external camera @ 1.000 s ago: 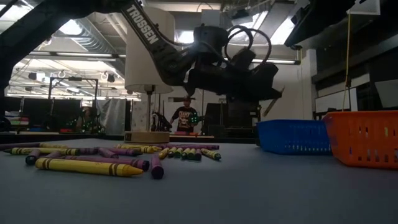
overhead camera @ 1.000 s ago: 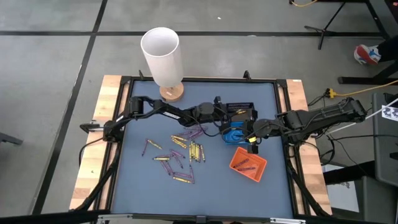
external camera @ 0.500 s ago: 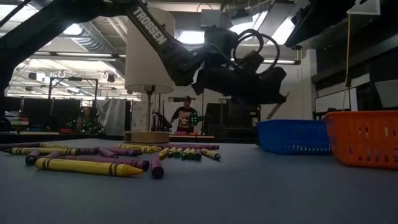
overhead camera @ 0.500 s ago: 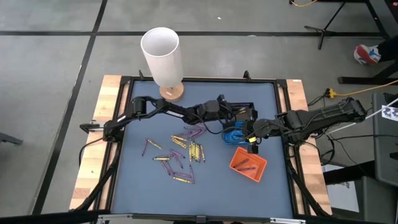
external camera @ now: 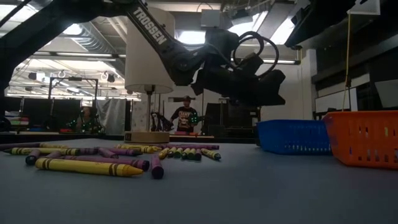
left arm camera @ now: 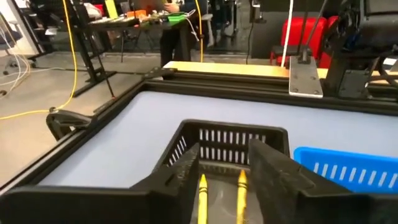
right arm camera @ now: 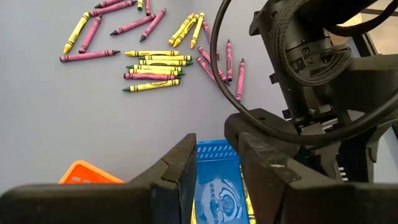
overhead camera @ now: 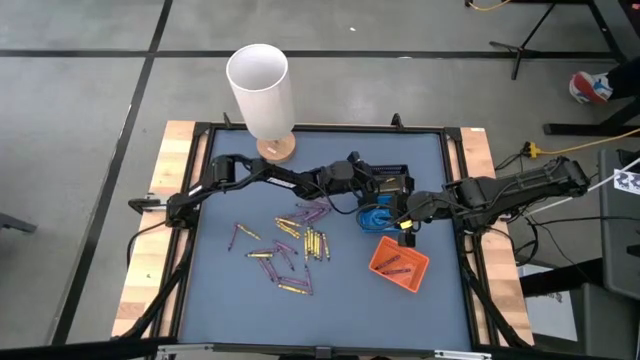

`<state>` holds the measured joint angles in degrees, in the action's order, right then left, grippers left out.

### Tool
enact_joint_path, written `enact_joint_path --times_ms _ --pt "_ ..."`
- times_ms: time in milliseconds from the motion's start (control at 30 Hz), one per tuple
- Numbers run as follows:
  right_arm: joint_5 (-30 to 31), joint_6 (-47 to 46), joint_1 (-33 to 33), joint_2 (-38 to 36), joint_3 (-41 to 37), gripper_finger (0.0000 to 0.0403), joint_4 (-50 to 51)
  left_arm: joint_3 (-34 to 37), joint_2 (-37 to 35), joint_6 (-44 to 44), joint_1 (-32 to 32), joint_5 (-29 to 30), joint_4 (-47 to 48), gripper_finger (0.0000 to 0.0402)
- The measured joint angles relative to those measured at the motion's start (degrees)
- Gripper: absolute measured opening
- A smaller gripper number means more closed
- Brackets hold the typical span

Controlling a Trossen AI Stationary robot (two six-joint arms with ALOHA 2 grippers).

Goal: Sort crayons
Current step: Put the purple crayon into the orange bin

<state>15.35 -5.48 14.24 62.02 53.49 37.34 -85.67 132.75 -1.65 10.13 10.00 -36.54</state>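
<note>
Yellow and purple crayons [overhead camera: 295, 240] lie flat and scattered on the blue-grey mat left of centre; they also show in the low view [external camera: 93, 165] and the right wrist view [right arm camera: 155, 62]. My left gripper [left arm camera: 225, 152] hovers open over the black tray [overhead camera: 392, 182], pointing nearly level. Two yellow crayons [left arm camera: 203, 193] lie on the tray's floor below its fingers. My right gripper [right arm camera: 217, 162] hangs open above the blue tray [overhead camera: 375, 215] with nothing between its fingers. The orange tray [overhead camera: 398, 262] sits nearer, with a few crayons in it.
A tall white cylinder [overhead camera: 262, 90] on a round wooden base stands at the table's far left. The black frame [overhead camera: 200, 200] runs round the mat. Bare mat lies near the front edge. A person [external camera: 185, 115] stands in the room beyond the table.
In the low view, a thin stick slanted down from my left gripper's fingertips half a second ago. It no longer shows there.
</note>
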Motion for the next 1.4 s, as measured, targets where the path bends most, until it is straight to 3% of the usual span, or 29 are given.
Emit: enact_joint_path --times_ms 233,633,967,1167,1267,1400 --pt "0.0 -0.13 0.0 0.0 0.0 0.012 0.02 -0.01 -3.16 -0.65 -0.39 -0.18 4.95 0.0136" --pt "0.0 -4.99 0.02 0.0 0.0 0.012 -3.27 0.0 -19.9 -3.97 -4.6 -2.38 40.91 0.0111" --pt "0.76 -3.28 0.0 5.5 0.0 0.012 -10.76 0.16 -32.03 -4.14 -11.59 1.42 57.55 0.0108" --pt "1.98 4.84 -0.65 10.12 0.02 0.012 -15.82 6.54 -38.65 0.75 -16.78 8.18 56.53 0.0108" --pt "1.4 7.17 -2.34 12.22 0.0 0.012 -18.36 13.32 -42.95 4.7 -20.01 13.7 55.36 0.0108" --pt "-2.0 8.96 -6.5 15.3 0.04 0.012 -21.84 24.64 -48.48 9.25 -23.87 19.37 46.78 0.0108"
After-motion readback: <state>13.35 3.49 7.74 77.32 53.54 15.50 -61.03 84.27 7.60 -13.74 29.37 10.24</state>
